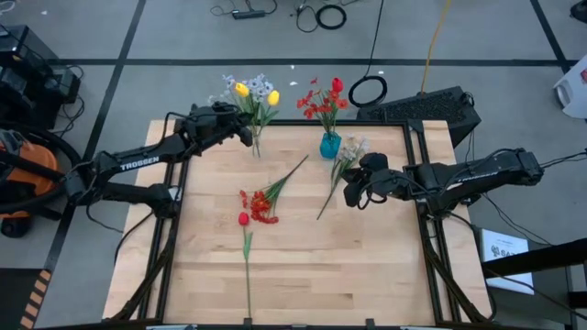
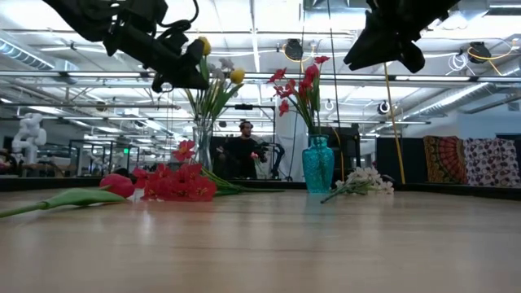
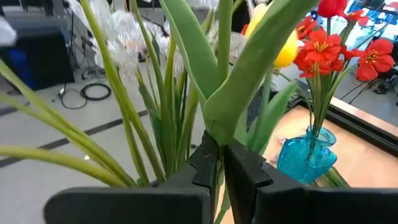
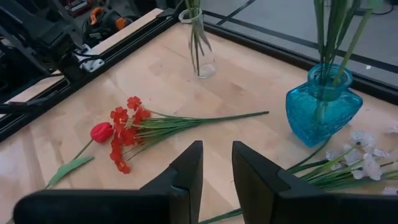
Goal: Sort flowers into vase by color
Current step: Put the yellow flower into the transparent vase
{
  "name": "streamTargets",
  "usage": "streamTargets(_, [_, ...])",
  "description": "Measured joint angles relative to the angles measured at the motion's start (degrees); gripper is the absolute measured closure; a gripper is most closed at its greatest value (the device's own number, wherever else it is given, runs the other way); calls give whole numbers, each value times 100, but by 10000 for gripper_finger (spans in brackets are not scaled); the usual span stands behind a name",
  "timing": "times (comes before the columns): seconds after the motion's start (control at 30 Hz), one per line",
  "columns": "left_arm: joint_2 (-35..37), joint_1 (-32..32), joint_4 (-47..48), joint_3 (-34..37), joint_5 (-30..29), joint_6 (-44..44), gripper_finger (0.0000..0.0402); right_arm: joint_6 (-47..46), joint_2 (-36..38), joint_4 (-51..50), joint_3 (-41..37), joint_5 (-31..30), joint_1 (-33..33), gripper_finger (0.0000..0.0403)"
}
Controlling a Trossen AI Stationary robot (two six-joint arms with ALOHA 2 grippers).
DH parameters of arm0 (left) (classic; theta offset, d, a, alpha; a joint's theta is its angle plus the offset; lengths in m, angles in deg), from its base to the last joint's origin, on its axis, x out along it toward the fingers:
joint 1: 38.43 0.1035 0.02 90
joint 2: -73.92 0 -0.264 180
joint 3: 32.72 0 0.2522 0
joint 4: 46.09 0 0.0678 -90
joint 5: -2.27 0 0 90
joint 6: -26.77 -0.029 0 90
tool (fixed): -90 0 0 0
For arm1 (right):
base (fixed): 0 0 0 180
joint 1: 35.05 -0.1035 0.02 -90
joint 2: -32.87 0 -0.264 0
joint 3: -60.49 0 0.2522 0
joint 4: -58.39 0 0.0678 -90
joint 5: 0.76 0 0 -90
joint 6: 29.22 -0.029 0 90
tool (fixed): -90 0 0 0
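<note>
A clear vase [image 1: 256,145] near the table's far edge holds yellow tulips [image 1: 242,89] and pale white sprays [image 3: 127,38]. My left gripper [image 3: 217,168] is at that bunch, shut on a green stem. A blue vase [image 1: 330,144] to its right holds red flowers [image 1: 323,101]. A red spray [image 1: 263,203] and a red tulip [image 1: 244,218] lie flat on the table's middle. A white spray [image 1: 347,158] lies beside the blue vase. My right gripper [image 4: 216,169] hovers open above the table, by the white spray's stem [image 4: 323,163]. My left gripper pinches a green tulip stem [image 3: 217,142] between its two fingers, just below where a broad leaf [image 3: 249,74] wraps it. It comes level from the table's left side, across the stem. The stem stands nearly upright among the others above the clear vase [image 2: 202,145].
Black frame rails [image 1: 424,183] run along the table's left and right sides. The near half of the wooden table [image 1: 303,275] holds only the red tulip's long stem [image 1: 248,275]. A large black box sits beyond the far right corner. A person [image 2: 242,153] stands far behind.
</note>
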Motion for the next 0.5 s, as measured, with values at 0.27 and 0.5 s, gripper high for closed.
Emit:
streamTargets(0.27, [-109, -4, 60, -4, 68, 78, 348, 112, 0, 232, 0, 7, 3, 326])
streamTargets(0.5, [-111, -6, 55, -4, 139, 85, 286, 118, 0, 236, 0, 9, 3, 326])
